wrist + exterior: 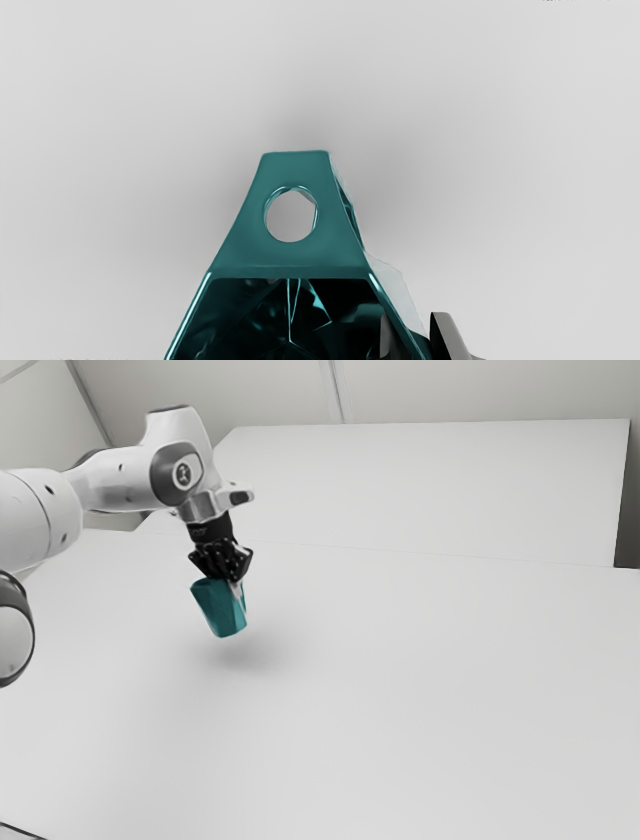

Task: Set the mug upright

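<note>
My black two-finger gripper pinches the glossy teal mug by its wall, tilted above the white table, likely for levelling room.

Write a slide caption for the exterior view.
Black gripper holding a tilted teal mug above the white table.

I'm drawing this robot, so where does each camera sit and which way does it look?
Exterior view: beside the arm, looking across and down at the smooth white table; the white jointed arm reaches in from the exterior view's left, with its black two-finger gripper.
Wrist view: on the arm's hand, looking down past the shiny teal mug with a holed handle to the table; grey fingertips show at the bottom edge.
Both share: table, mug and gripper.
</note>
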{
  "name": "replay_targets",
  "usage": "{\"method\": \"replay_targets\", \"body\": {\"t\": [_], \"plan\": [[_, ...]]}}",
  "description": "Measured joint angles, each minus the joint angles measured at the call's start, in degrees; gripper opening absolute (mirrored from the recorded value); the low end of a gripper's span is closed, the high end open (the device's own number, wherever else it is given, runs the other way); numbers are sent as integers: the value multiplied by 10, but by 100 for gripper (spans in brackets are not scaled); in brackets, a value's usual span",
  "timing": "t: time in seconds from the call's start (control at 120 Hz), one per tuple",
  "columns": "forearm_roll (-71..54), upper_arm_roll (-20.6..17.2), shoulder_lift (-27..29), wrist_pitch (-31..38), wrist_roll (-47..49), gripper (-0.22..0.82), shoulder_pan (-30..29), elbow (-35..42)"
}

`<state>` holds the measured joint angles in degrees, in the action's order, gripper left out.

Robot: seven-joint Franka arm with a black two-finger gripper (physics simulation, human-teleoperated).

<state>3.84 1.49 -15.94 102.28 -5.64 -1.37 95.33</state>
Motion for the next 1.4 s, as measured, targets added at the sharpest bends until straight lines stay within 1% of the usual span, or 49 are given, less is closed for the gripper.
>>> {"method": "replay_targets", "body": {"t": [0.267,0.658,0.925,1.258,1.317,1.4], "plan": [[-48,-21,8,24,88,-17,6,25],[-121,-48,16,104,203,-17,12,92],[-143,-54,17,147,272,-17,25,124],[-158,-58,16,181,340,-17,29,146],[-158,-60,16,186,349,-11,29,151],[-157,-62,16,191,361,6,29,153]]}}
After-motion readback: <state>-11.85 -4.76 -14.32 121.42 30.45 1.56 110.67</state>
